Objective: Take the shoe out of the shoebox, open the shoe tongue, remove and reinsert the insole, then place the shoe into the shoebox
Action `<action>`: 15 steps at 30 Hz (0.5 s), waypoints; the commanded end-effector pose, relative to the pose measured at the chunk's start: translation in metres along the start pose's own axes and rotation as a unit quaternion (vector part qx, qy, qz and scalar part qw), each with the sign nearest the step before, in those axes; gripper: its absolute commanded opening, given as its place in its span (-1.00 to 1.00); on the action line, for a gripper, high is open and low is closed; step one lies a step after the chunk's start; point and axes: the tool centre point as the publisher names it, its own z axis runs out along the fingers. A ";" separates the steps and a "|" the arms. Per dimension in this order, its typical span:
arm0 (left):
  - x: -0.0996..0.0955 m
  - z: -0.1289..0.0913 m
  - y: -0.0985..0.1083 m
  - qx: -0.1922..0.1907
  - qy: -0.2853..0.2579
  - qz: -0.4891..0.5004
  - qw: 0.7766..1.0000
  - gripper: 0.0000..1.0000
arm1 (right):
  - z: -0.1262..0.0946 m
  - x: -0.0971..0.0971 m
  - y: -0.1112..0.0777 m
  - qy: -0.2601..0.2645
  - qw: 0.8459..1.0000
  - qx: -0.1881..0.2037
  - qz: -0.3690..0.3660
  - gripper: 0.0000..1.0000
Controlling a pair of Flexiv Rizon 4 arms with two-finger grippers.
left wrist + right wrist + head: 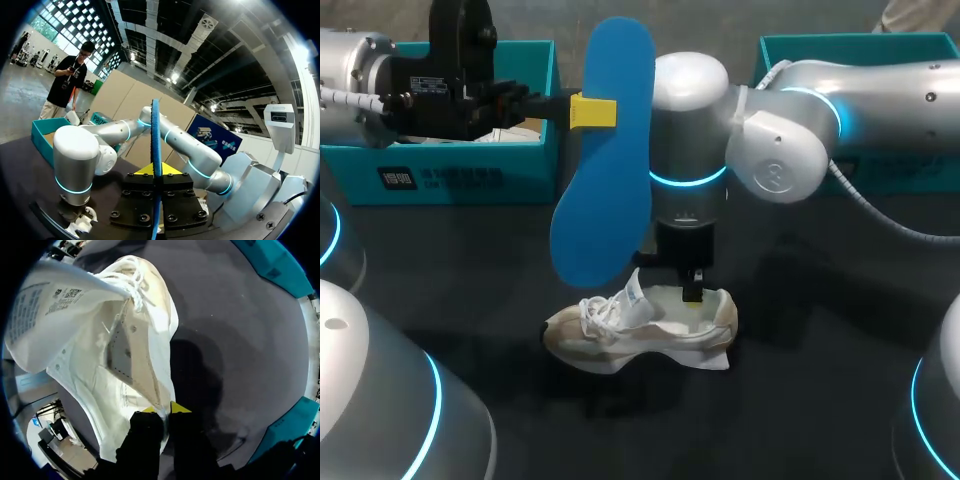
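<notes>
Dark table (820, 400): shoe (620, 340) toe-left, right jaws pinching it; left jaws clamp upright insole (605, 150).

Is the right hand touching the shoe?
Touching. The right wrist view shows the right hand shut on the shoe, with the shoe's rim pinched between both fingers.

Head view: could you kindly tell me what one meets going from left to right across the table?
From the left: teal shoebox → blue insole → right claw → second teal box. The shoe spans the middle ones, so I leave it out.
</notes>
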 end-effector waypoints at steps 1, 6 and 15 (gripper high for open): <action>0.000 0.001 0.000 -0.001 -0.001 -0.001 1.000 -1.00 | -0.010 0.003 0.004 0.006 1.000 0.006 0.008 -1.00; 0.000 0.001 0.000 -0.001 -0.001 -0.001 1.000 -1.00 | -0.023 0.010 0.003 0.014 0.999 0.000 0.029 -1.00; 0.000 0.001 0.000 -0.001 -0.001 -0.001 1.000 -1.00 | -0.043 0.022 0.002 0.025 0.994 -0.016 0.101 -1.00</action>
